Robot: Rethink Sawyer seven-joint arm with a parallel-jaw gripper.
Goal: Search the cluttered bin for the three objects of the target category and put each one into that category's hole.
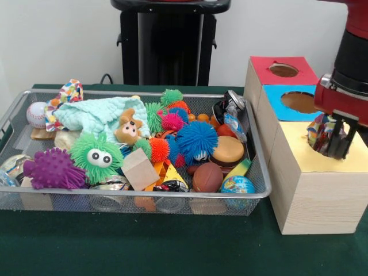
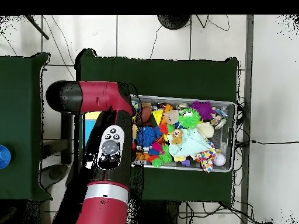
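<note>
I see the gripper [image 1: 335,138] down over the yellow hole [image 1: 323,145] of the wooden box [image 1: 310,195], jaws closed on a multicoloured patterned object [image 1: 319,131]. It sits at the hole's mouth, partly behind the fingers; looks bunched and roughly upright, but I can't tell its long axis or which way it points. Red hole [image 1: 283,70] and blue hole [image 1: 299,102] sit behind the yellow one, both uncovered. The wire bin [image 1: 256,192], just beside the box, is packed: blue spiky ball [image 1: 197,140], green fuzzy toy with eyes [image 1: 96,155], purple spiky ball [image 1: 53,168], teddy bear [image 1: 129,127], baseball [image 1: 35,114], mint cloth [image 1: 92,114]. In the overhead view the arm [image 2: 105,157] covers the box, so the gripper is hidden there.
</note>
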